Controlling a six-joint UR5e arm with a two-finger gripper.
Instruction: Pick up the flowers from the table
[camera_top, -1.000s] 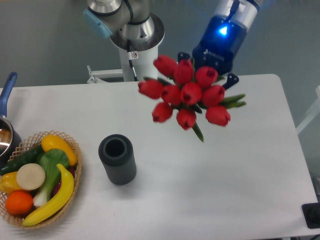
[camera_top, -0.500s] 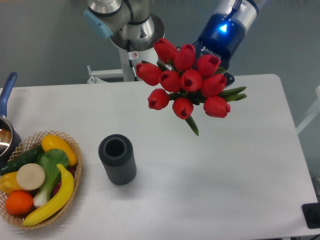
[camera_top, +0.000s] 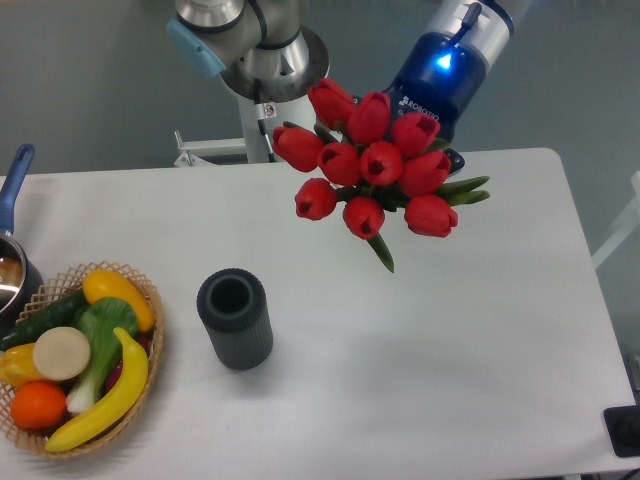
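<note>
the blue gripper (camera_top: 437, 92) carries white lettering just above the flowers (camera_top: 375, 170), which looks like "robotiq", though the flowers hide its end. a small white sticker with a red mark sits on the arm base (camera_top: 265, 108), too small to read.

One fixed camera looks steeply down on the bench (camera_top: 480, 380) from its front edge. It faces the arm's base (camera_top: 268, 60) at the far side.
</note>
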